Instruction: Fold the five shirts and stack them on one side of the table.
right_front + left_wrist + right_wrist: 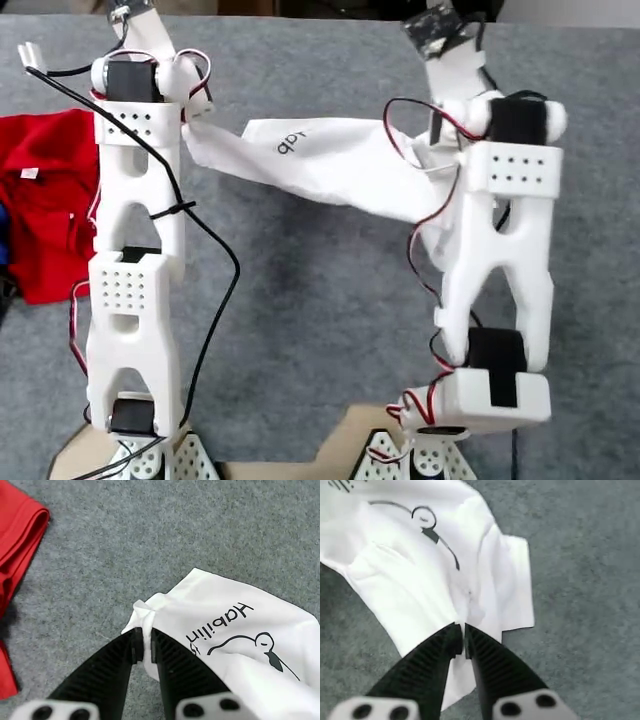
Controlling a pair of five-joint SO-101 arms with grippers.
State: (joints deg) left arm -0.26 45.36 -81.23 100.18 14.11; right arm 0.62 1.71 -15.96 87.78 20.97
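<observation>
Cloth spans the gap between the two arms: a white shirt (330, 160) with dark print, held at both ends and pulled into a long band across the far half of the grey table (320, 310).

The left gripper (142, 641) is pinched nearly closed on one bunched corner of the white shirt, with a fold of fabric squeezed between its black ribbed fingers (115, 665). In the left wrist view the shirt (240, 630) spreads away from that pinch, printed side up, over the grey surface.

The right gripper (461, 632) is likewise closed to a thin slit on the other end. There the fabric (420, 570) runs into the gap between the fingers, and a loose flap lies on the table beside it. From above, this end of the shirt is partly hidden under the right arm.

A red shirt (50, 200) lies crumpled at the left side of the table, beside the left arm and well apart from the white one. Its folded edge (17, 535) shows in the left wrist view. A blue scrap (3, 245) at the table's left edge, touching the red shirt, may be another garment.
</observation>
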